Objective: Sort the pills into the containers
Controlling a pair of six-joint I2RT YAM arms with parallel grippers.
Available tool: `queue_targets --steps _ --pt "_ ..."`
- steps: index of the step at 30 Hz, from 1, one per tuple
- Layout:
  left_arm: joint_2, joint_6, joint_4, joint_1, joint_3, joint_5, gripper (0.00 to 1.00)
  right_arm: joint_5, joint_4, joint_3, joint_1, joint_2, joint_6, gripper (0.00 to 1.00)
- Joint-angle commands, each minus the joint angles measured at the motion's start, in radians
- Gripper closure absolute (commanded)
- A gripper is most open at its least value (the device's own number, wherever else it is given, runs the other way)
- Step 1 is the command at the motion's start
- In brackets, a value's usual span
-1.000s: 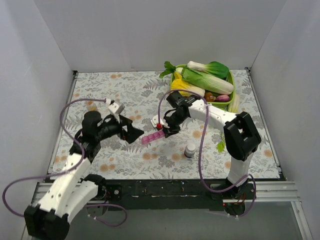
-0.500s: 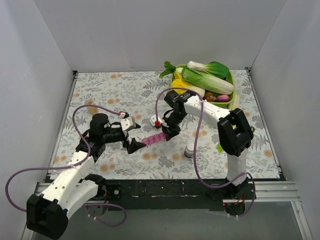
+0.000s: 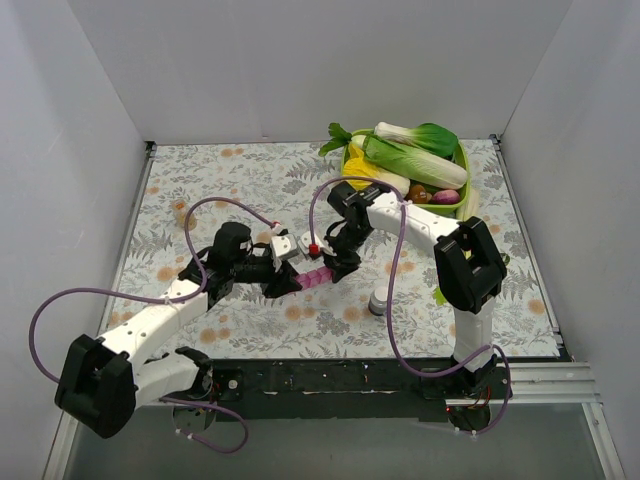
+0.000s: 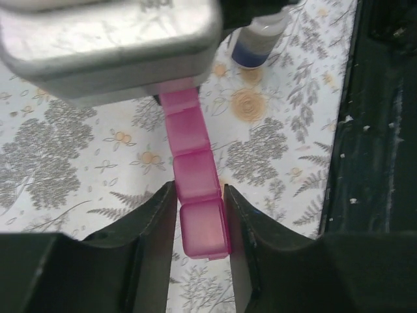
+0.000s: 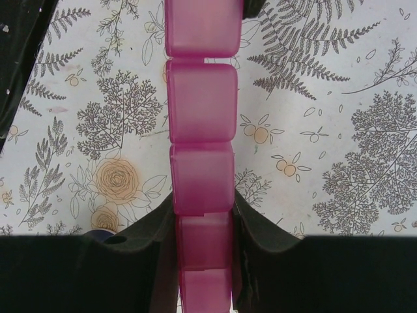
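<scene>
Two claws on one strip: your left claw has its fingers pressed against both sides of the pink pill-organizer strip near one end. Your right claw is clamped on it near the opposite end. The strip spans straight between them, over the floral counter; you cannot tell whether it touches. Lids in both wrist views look closed. White-capped bottle stands ahead of the left claw, past the right claw's body. Green vegetable tray lies well behind the right claw.
</scene>
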Motion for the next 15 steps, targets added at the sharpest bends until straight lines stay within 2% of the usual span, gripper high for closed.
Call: queue_targets --steps 1,3,8,10,11,12,14,15 --pt "0.02 -0.05 -0.023 -0.011 0.044 -0.087 0.74 -0.032 0.023 -0.009 0.004 -0.057 0.02 0.86" --pt "0.029 -0.06 -0.029 -0.013 0.046 -0.098 0.76 -0.035 0.032 -0.016 0.004 -0.061 0.024 0.86" --pt "0.041 -0.099 -0.043 -0.014 0.049 -0.103 1.0 -0.052 0.043 -0.013 0.002 -0.064 0.053 0.85" --pt "0.047 -0.135 -0.046 -0.014 0.049 -0.098 1.0 -0.058 0.057 -0.012 0.002 -0.066 0.078 0.78" --pt "0.049 -0.148 -0.044 -0.014 0.049 -0.095 1.0 -0.061 0.07 -0.013 -0.001 -0.069 0.099 0.72" --pt "0.052 -0.161 -0.044 -0.014 0.049 -0.094 1.0 -0.064 0.083 -0.01 -0.004 -0.073 0.139 0.51" --pt "0.056 -0.185 -0.046 -0.014 0.046 -0.089 1.0 -0.086 0.126 -0.01 -0.024 -0.084 0.182 0.35" --pt "0.058 -0.188 -0.046 -0.013 0.046 -0.089 1.0 -0.092 0.135 -0.007 -0.032 -0.093 0.21 0.21"
